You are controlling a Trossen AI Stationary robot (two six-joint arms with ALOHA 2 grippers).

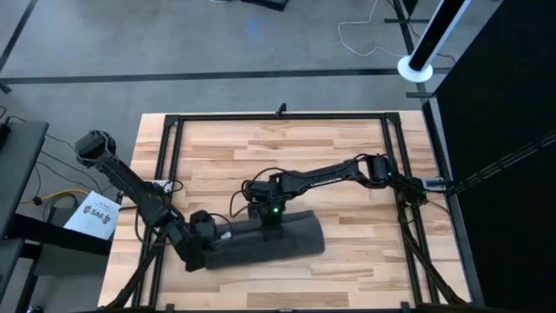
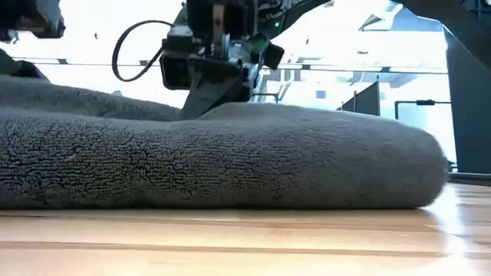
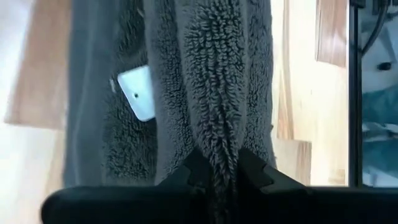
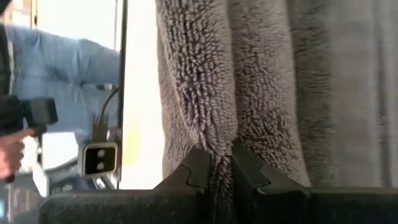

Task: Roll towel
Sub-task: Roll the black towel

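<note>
Both grippers pinch the rolled dark grey towel [image 1: 274,239] near the table's [image 1: 347,183] front edge.

The towel's small white label [image 3: 138,92] shows in the left wrist view, tucked between terry folds; no writing on it can be read. The left gripper [image 1: 208,233] holds the roll's left end, its fingers [image 3: 194,168] pressed onto a ridge of pile; the right gripper [image 1: 271,217] comes down on the roll's middle, its fingers [image 4: 199,163] likewise closed on a fold of cloth (a green light glows on that wrist). The table is pale wood planks framed by black rails. On a side stand off the table's left edge lies a white sheet [image 1: 97,215] printed "SAE". Beyond the table, a person in blue denim [image 4: 68,74] stands, and the floor around is grey.
</note>
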